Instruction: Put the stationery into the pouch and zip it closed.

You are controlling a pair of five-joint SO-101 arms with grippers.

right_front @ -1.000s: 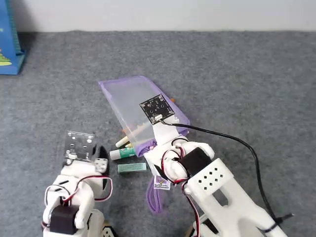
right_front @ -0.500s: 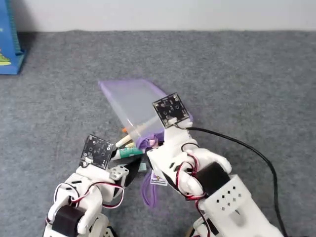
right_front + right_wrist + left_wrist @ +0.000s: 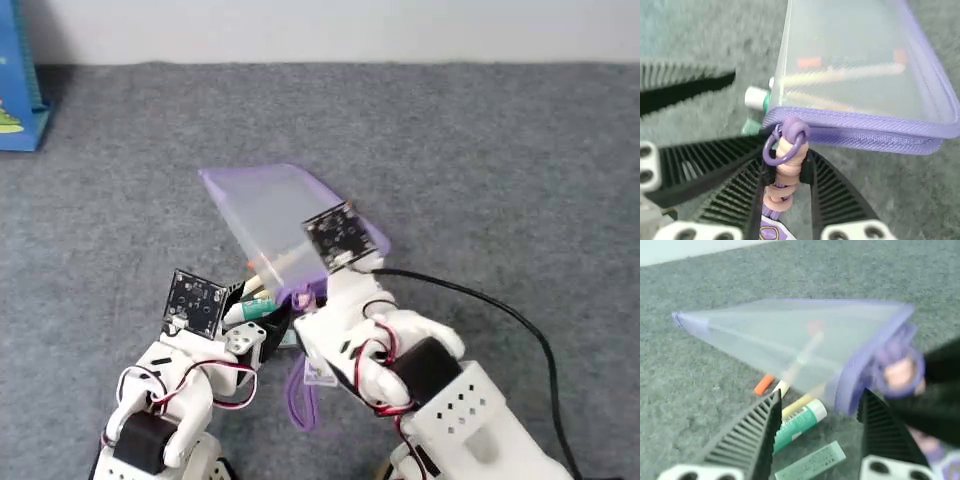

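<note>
The right gripper point(image 3: 787, 175) clamps the pink beaded pull point(image 3: 785, 159) of the translucent purple-edged pouch point(image 3: 275, 210); tugging may zip it with the green white-capped glue stick point(image 3: 796, 426) outside, by the left gripper's point(image 3: 819, 396) spread jaws

Clear purple-trimmed pouch point(image 3: 275, 215), green-white tube point(image 3: 800, 422), grey carpet point(image 3: 480, 140).

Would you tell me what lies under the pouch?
Poking out beneath the pouch: an orange tip, a cream stick and a green glue stick. It covers the rest of the first two.

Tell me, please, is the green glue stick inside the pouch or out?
Out: the green glue stick lies on the carpet beside the pouch.
</note>
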